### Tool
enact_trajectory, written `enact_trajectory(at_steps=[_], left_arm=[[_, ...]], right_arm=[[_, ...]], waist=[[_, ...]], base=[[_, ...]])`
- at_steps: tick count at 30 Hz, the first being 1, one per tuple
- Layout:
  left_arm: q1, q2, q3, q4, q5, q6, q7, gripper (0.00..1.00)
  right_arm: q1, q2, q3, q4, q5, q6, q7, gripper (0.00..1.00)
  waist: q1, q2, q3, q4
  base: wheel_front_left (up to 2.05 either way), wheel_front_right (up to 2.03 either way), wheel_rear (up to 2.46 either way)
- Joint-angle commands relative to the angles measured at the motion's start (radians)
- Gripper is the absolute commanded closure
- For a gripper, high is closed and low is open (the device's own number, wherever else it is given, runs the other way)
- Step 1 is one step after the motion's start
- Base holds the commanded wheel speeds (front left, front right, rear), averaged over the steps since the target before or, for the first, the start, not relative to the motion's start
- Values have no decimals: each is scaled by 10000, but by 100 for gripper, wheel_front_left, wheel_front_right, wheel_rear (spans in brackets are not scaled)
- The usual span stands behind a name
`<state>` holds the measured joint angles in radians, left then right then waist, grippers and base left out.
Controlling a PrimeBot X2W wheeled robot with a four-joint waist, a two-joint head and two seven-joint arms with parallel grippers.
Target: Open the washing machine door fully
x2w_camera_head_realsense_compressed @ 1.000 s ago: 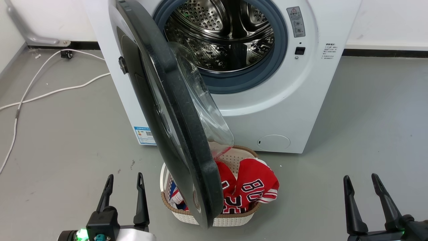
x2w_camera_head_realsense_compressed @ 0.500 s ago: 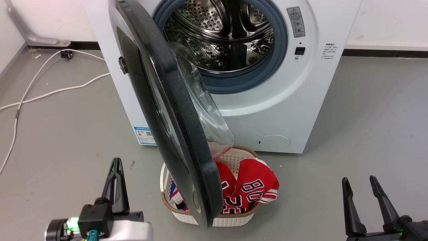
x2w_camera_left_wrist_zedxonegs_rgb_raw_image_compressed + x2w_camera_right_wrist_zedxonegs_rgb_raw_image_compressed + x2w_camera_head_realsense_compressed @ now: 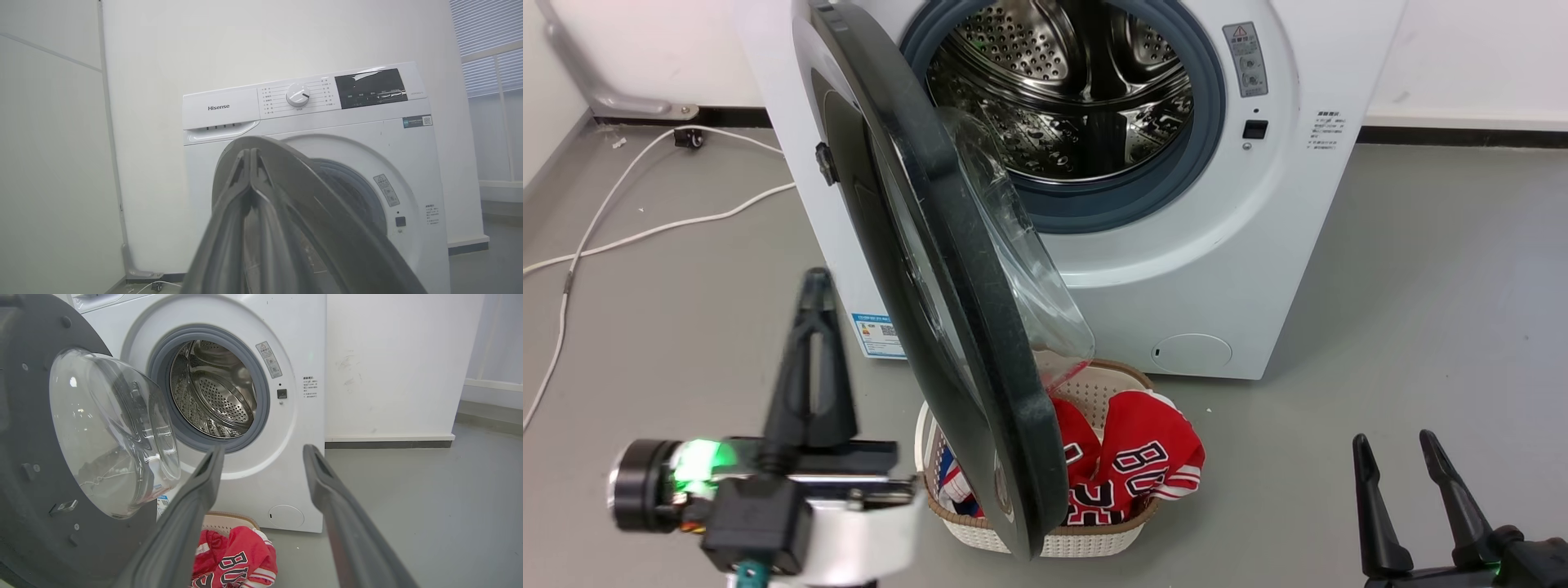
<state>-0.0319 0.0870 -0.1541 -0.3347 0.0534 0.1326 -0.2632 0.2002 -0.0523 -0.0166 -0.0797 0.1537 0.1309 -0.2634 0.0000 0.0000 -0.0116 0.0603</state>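
- Door [image 3: 947, 327]: black and round, hung by its hinge on the left of the washer [image 3: 1217, 269] as the head view gives it. It is found part-way open, nearly edge-on to the head camera, with its glass bowl [image 3: 110, 433] turned toward the drum [image 3: 1078, 90]. Its lower edge is seen above the basket [image 3: 1094, 543]. No contact with either gripper is shown.
- Left gripper [image 3: 815, 282]: fingers pressed together with nothing held between them. It is raised beside the door's outer face, near it but apart. A second ago the same fingers were spread and low in the head view, and half a second ago they were already shut.
- Right gripper [image 3: 1393, 441]: fingers held well apart and empty, low at the right of the head view, well away from the door. Little change is noted across the three head pictures.
- Camera: a small shift of the whole head picture is recorded, so the slight displacement of the washer is put down to the head, not the machine.
- Door angle: judged unaltered over the last second, so the opening is counted as not yet finished.
- Reading of the change: the shut, lifted left fingers are taken as preparation for a push or hook on the door's inner side, so that it may be swung further toward the washer's left flank.
- Basket contents: red jersey [image 3: 1152, 457], lying under the door's swing. No snagging is expected.
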Motion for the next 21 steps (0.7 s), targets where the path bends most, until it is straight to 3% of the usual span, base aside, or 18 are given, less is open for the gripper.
enact_trajectory(at_steps=[1,10,21], left_arm=[[-127,4,-58,-48,52,31,-24,100],[-648,13,-1667,-614,206,-325,-24,100],[-992,-108,-3733,-38,55,-893,-24,100]], right_arm=[[-36,37,13,21,50,-2,-18,0],[-11,37,71,30,97,-2,-18,0],[-75,37,99,23,164,-2,-18,0]], waist=[[0,0,-6,-2],[0,0,-59,9],[0,0,-44,-23]], base=[[0,0,0],[0,0,0],[0,0,0]])
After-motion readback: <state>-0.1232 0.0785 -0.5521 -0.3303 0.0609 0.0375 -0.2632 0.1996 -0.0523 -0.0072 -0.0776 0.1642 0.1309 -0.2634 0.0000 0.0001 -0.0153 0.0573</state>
